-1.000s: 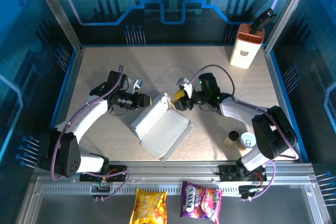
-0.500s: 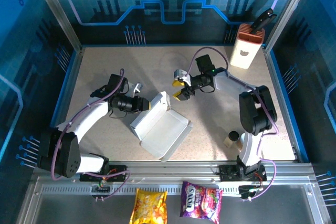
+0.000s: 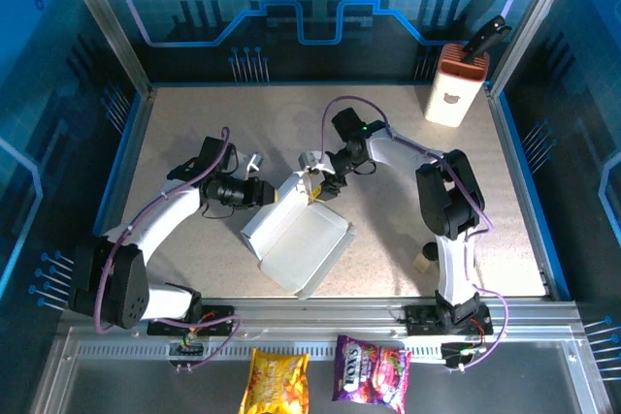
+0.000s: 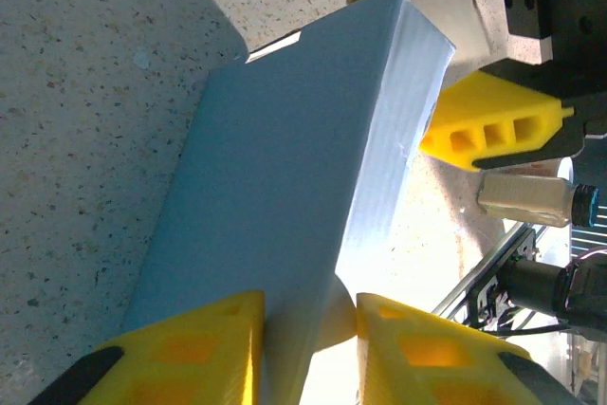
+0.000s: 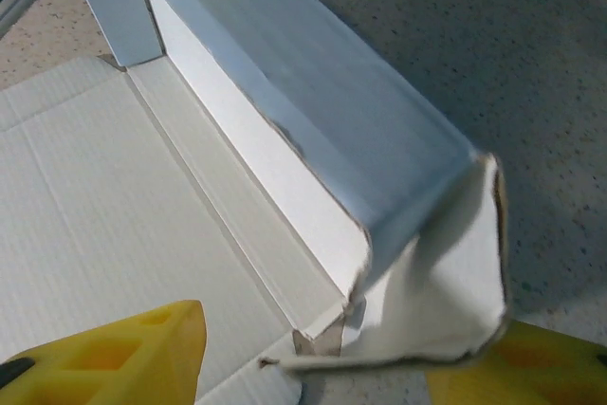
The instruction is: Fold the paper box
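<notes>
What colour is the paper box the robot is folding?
Pale grey-white and plain, with no pattern. You see the paper box best in the right wrist view.

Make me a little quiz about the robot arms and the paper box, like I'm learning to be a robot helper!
1. True or false: the paper box is folded completely shut.
2. What stands at the table's far right corner? A. a white-and-orange container B. a red bowl C. a green bottle
3. Fill in: the ___ gripper's jaws stand open around the box's end flap.
Key: 1 false, it lies open with one wall raised; 2 A; 3 right gripper.
</notes>
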